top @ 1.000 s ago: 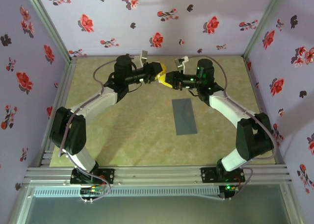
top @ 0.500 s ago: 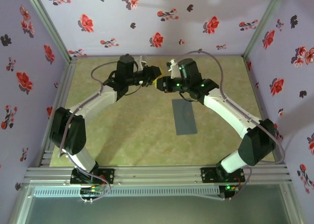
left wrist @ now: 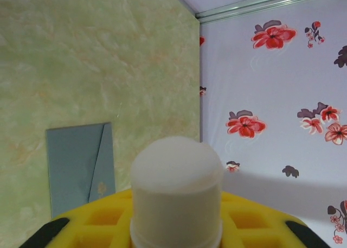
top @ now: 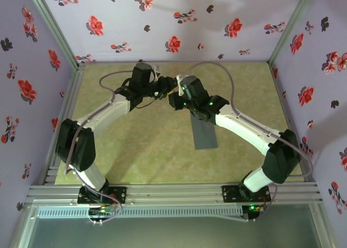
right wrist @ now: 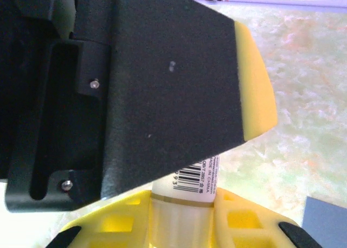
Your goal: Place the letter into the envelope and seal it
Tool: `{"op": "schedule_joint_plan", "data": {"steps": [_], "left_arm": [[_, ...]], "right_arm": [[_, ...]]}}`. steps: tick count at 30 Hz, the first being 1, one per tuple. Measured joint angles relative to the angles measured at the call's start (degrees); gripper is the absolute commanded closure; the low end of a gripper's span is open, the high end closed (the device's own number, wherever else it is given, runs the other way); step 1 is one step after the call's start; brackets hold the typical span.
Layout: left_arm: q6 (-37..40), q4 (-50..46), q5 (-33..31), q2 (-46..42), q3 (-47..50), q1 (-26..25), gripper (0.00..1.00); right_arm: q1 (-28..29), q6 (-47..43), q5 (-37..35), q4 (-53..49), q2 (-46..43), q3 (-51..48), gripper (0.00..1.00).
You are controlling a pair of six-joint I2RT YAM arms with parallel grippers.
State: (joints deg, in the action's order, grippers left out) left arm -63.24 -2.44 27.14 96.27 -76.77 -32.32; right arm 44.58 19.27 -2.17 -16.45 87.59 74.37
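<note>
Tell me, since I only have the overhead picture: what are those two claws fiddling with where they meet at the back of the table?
Observer: The right wrist camera shows a glue stick with a barcode label, clamped between the yellow fingers of the right gripper.
Visitor: Does the other claw have it too?
Observer: Yes. In the left wrist camera a rounded white end of it stands up between the fingers of the left gripper.
Visitor: And the grey rectangle?
Observer: It is the envelope. From the left wrist it lies flat on the table, with a slanted fold line near one edge.
</note>
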Motion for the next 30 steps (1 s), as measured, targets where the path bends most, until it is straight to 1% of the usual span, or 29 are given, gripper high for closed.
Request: {"op": "schedule_joint_plan", "data": {"steps": [4, 7, 8, 9, 11, 14, 16, 19, 23, 26, 30], "left_arm": [[0.11, 0.92, 0.11, 0.59, 0.00, 0.02, 1.00], [-0.76, 3.76, 1.33, 1.42, 0.02, 0.02, 1.00], [-1.40, 5.27, 2.51, 1.64, 0.07, 0.02, 1.00], [-1.99, 6.78, 3.91, 1.66, 0.11, -0.07, 1.00], [-2.64, 9.88, 6.03, 1.66, 0.11, -0.15, 1.00], [-3.74, 14.47, 8.46, 1.66, 1.05, -0.04, 1.00], [-4.13, 16.83, 9.88, 1.66, 1.90, 0.26, 1.00], [-4.39, 19.65, 11.96, 1.66, 3.19, 1.40, 1.00], [-7.52, 27.30, 15.72, 2.10, 5.33, 4.70, 1.00], [-10.45, 33.90, 17.77, 3.41, 5.64, 6.12, 1.00], [-13.46, 41.05, 20.11, 4.42, 5.81, 5.79, 1.00]], "right_arm": [[-0.55, 0.46, 0.22, 1.27, -0.17, -1.05, 0.77], [-2.23, 1.55, 2.40, 1.90, -0.81, -1.66, 0.63], [-2.97, 1.99, 3.61, 2.14, -1.09, -1.95, 0.58], [-3.76, 2.27, 4.76, 2.19, -1.31, -2.27, 0.54], [-5.33, 3.21, 7.52, 1.92, -1.64, -2.97, 0.50], [-7.89, 4.39, 13.53, 0.83, -2.80, -3.30, 0.45], [-10.16, 5.46, 18.69, 0.28, -4.42, -3.76, 0.43], [-15.17, 8.68, 29.42, 1.73, -7.87, -6.03, 0.41], [-22.99, 14.34, 41.68, 5.68, -10.36, -9.68, 0.40], [-24.35, 18.16, 48.26, 9.66, -10.10, -11.76, 0.40], [-24.28, 25.11, 55.43, 19.30, -8.33, -14.47, 0.41]]}}
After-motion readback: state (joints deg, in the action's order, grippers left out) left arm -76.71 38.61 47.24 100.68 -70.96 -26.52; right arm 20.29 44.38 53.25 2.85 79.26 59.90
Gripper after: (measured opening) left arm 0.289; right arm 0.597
